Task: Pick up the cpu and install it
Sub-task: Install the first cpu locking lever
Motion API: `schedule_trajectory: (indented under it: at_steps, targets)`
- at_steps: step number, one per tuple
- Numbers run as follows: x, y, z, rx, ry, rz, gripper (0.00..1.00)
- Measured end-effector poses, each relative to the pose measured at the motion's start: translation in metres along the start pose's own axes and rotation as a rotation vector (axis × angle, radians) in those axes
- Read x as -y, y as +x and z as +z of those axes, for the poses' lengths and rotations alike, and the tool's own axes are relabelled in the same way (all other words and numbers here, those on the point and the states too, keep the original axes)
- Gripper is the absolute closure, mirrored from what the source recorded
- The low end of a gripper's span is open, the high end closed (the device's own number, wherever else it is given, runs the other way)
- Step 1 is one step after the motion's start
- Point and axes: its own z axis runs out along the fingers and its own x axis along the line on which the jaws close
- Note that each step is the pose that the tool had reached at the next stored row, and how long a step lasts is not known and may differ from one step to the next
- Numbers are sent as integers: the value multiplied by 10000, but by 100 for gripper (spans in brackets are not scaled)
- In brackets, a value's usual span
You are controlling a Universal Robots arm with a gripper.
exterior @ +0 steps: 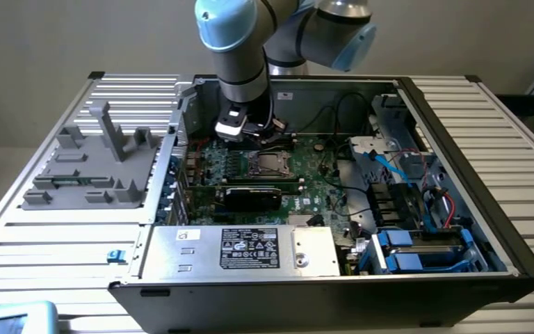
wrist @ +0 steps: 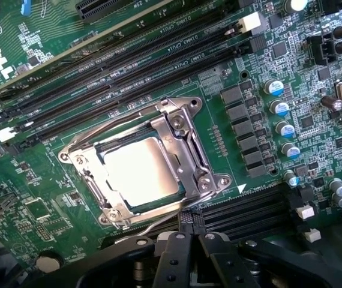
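An outside camera looks down on the computer case (exterior: 341, 306) from well back; the wrist camera peers close past the gripper (wrist: 189, 235) at the processor socket (wrist: 186, 129) both share.

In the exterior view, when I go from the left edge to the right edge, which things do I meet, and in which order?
grey moulded fixture → cpu lying in its socket on the motherboard → blue drive caddies → slatted table
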Motion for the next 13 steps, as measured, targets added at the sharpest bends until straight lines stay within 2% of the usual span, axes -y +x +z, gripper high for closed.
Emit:
schedule_trajectory:
  at_steps: [7, 13]
  targets:
    - [15, 37, 8, 7, -7, 4, 89]
    - [16, 42, 4, 69, -48, 20, 89]
